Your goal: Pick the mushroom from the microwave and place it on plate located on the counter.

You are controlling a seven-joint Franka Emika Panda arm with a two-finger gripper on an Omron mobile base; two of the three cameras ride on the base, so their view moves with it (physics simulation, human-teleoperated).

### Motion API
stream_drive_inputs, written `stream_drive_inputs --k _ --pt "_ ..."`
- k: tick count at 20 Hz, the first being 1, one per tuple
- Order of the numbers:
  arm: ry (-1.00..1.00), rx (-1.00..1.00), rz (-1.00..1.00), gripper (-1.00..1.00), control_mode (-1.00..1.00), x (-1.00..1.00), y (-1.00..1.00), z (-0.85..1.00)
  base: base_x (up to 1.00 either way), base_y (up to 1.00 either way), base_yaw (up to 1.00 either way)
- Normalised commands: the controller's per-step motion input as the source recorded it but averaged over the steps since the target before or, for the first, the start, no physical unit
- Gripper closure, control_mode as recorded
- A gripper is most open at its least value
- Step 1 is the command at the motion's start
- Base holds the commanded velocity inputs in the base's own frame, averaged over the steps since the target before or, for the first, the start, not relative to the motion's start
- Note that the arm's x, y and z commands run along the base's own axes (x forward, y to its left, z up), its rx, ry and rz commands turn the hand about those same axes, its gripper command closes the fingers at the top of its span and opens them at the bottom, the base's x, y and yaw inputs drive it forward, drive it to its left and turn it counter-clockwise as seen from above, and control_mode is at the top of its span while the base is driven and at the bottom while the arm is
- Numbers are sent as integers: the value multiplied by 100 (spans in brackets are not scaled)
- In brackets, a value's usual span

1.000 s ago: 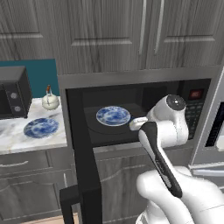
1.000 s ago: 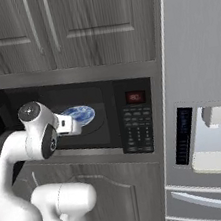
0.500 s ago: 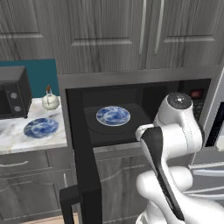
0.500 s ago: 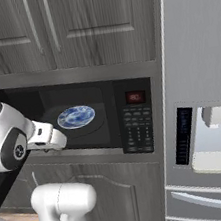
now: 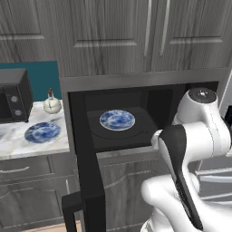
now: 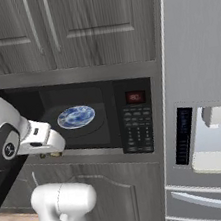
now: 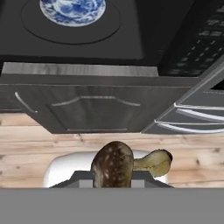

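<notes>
While the microwave (image 5: pixel 136 113) stands with its tall black door (image 5: pixel 86 158) swung wide, the claw (image 7: pixel 114 177) hangs out in front of it, clamped on the mushroom (image 7: pixel 113 164); in the hand view the speckled brown cap sits between the finger tips and the pale stem juts off to one side, with the wooden floor (image 7: pixel 35 144) below. From the right base view the white wrist (image 6: pixel 38 139) reaches just before the oven's lower lip, a small brown bit showing under it, clear of the cavity. Inside the microwave a blue plate with a paler middle (image 6: pixel 76 116) lies on the dark turntable; nothing rests on it. Off to the left, on the marbled surface (image 5: pixel 13 145), the mottled blue-and-white plate (image 5: pixel 42 132) lies flat and bare, well apart from the claw; behind it stands a small white kettle (image 5: pixel 51 104), and beside that a black box oven with round knobs (image 5: pixel 13 95). A steel fridge (image 6: pixel 205 118) stands at the right of the microwave's keypad (image 6: pixel 137 123).
</notes>
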Motion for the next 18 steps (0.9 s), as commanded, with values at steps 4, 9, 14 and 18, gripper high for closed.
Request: stream_drive_inputs --k 4,9,14,18 --pt "3 1 12 100 -100 0 -10 3 0 0 0" --pt "0 5 10 100 -100 -6 -17 0 0 0 0" --pt "0 0 0 100 -100 -4 0 0 0 0 0" --pt "0 0 0 100 -100 0 0 0 0 0 0"
